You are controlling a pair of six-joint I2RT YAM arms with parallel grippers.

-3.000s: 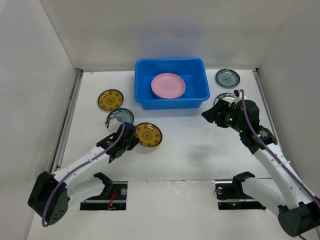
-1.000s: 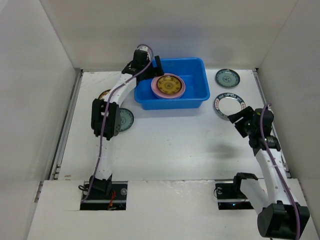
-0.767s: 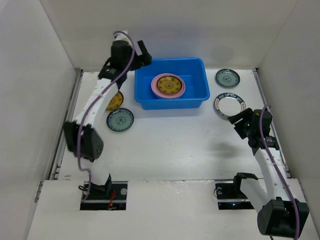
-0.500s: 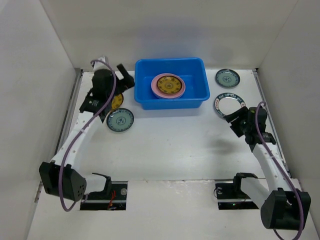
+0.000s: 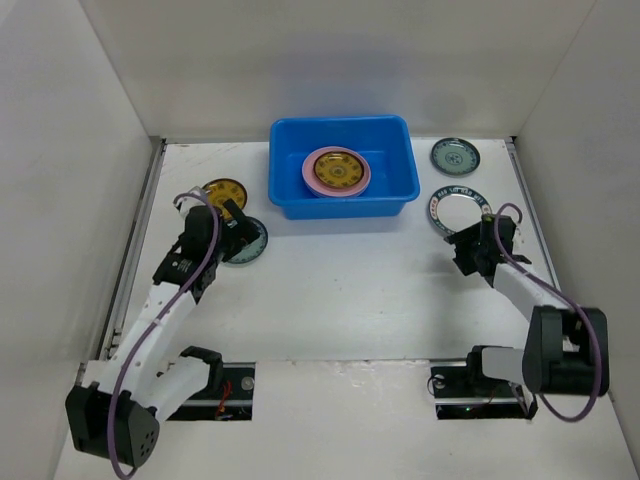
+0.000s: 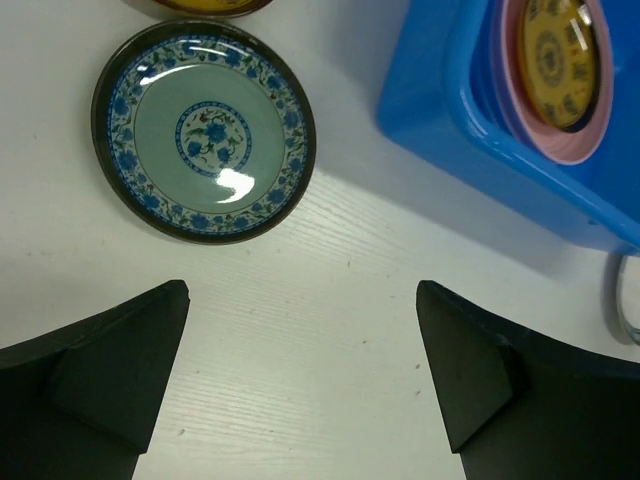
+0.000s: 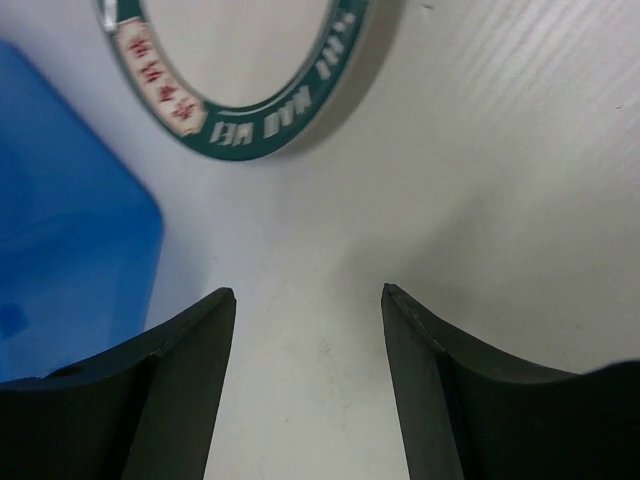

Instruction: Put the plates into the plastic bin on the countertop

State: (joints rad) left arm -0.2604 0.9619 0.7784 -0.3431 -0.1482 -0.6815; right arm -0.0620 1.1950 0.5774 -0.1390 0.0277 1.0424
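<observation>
Plates [image 5: 337,170] are in neither gripper. The left gripper [image 6: 300,295] has its jaws spread wide, with only bare countertop [image 6: 330,330] between them. Its dark fingers [image 6: 100,370] fill the bottom corners of the wrist view. Just ahead of the tips and apart from them, the flowered plate [image 6: 204,143] lies flat. It is grey-green in the middle, with a blue floral band and a dark rim. Past it, a sliver of the loose yellow plate [image 6: 200,5] shows at the top edge, just beside the flowered one. To the right stands the bin [image 6: 440,90]. Inside it lies the pink plate [image 6: 575,147], with the stacked yellow plate [image 6: 560,50] resting on top.

The right gripper [image 7: 308,295] also has its jaws parted and empty, with white counter between the fingers [image 7: 450,390]. Ahead of them, not touching, lies the ringed plate [image 7: 240,50]. It has a white centre and a green lettered rim, and the lettering is too blurred to read. A corner of the bin shows at the left of that view.

From above, the left gripper overlaps the near edge of the flowered plate, left of the bin. The right gripper sits near the ringed plate, right of the bin. Further back, by the right wall [image 5: 580,120], lies the far plate [image 5: 455,156], which is grey-green and patterned. The bin stands at the back middle of the countertop.
</observation>
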